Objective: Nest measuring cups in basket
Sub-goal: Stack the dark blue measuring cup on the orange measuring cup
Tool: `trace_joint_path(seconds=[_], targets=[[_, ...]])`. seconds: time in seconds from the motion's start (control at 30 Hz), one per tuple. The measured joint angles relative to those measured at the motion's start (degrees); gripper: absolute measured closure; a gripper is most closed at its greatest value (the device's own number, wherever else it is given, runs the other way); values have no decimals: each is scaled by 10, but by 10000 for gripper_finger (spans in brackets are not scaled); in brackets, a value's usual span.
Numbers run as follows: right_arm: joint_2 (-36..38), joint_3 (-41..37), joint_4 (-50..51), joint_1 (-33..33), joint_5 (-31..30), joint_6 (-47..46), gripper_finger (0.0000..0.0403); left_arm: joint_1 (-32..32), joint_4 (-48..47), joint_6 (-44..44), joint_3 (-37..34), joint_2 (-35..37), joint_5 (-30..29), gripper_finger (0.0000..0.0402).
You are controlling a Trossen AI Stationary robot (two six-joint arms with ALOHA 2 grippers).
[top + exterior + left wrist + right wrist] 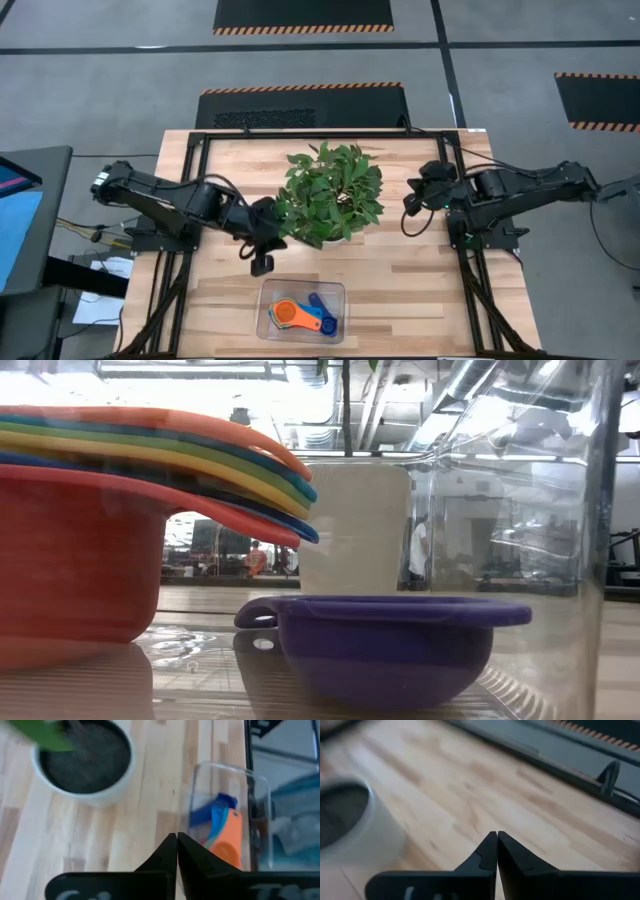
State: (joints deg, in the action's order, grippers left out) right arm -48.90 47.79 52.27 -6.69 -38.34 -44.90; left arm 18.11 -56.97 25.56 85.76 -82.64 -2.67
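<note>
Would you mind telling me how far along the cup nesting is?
Nearly done, it seems: a nested stack of cups sits in the basket, topped by orange. The dark blue cup lies beside it, unnested. Nothing is in hand: left pincer and right pincer are shut and empty.

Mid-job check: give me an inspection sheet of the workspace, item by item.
Surface: light wooden table, bare around the tray.
Job's things: clear basket at the near edge holds a nested stack of measuring cups, orange on top; a dark blue cup lies beside the stack, not nested.
Clutter: potted plant in a white pot at table centre.
End effectors: left end effector shut, empty, between plant and basket; right end effector shut, empty, over bare wood right of the plant.
Cables: loose wires off the table's left edge.
Surroundings: grey floor with striped mats; monitor at left.
</note>
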Motion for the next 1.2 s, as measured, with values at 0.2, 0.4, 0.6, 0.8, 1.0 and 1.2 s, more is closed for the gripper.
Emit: trace_joint_path(seconds=[0.2, 0.4, 0.6, 0.8, 1.0, 1.2], targets=[[-24, 0, 19, 40, 58, 87, 370, 65, -64, 84, 77, -78, 30, 401], [-33, 0, 15, 51, 70, 134, 370, 114, -6, 227, 80, -137, 55, 401], [-33, 0, 17, 51, 71, 146, 370, 150, 45, 332, 81, -183, 55, 401], [-33, 0, 16, 51, 71, 152, 370, 168, 44, 364, 81, -237, 60, 401], [-33, 0, 16, 51, 71, 152, 370, 161, -14, 409, 81, -261, -6, 401], [-33, 0, 16, 51, 71, 152, 370, 139, -16, 409, 80, -263, 7, 393]])
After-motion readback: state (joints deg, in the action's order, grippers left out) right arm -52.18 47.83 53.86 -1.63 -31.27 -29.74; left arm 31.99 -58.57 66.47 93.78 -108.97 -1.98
